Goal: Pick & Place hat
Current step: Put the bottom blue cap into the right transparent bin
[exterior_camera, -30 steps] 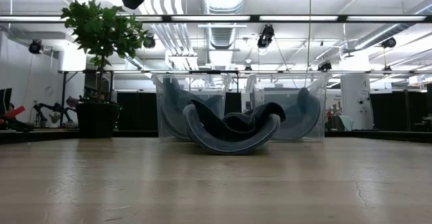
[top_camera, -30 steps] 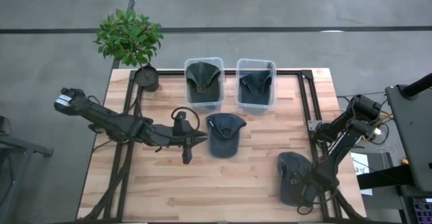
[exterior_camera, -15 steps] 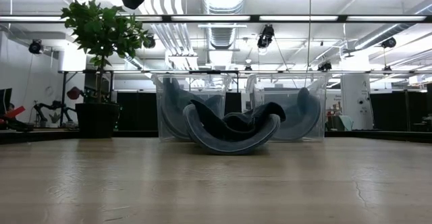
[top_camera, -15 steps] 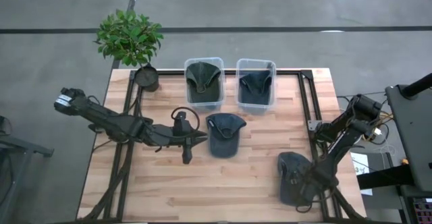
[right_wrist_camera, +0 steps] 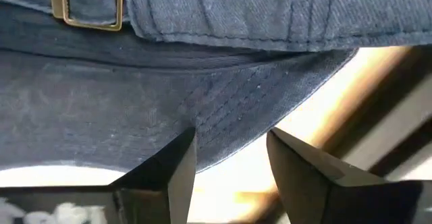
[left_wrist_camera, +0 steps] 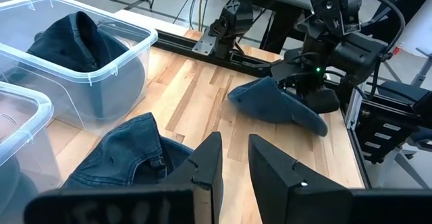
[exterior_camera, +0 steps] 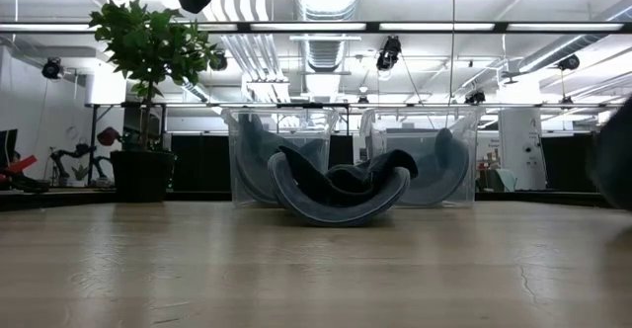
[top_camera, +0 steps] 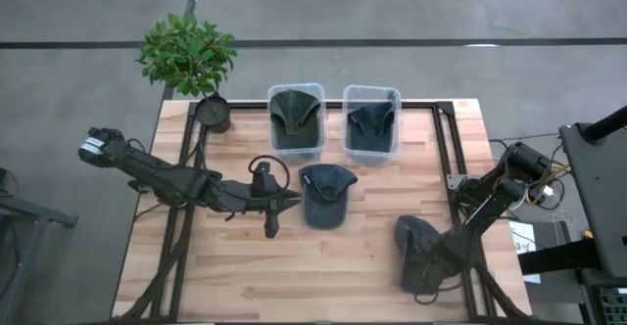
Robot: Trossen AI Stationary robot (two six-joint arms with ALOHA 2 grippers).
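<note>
Because denim folds and sags, the blue cap [top_camera: 416, 252] near the table's [top_camera: 323, 271] front right corner will likely handle light and floppy, so its stiffer brim or strap band looks the surest hold. Seen from the wrist, the right gripper [right_wrist_camera: 226, 156] has its fingers parted around the cap's edge. Compared with a second ago, cap and gripper sit slightly further left. Beside the middle cap [top_camera: 325, 194], the left gripper [top_camera: 274, 208] waits, narrowly open and empty.
</note>
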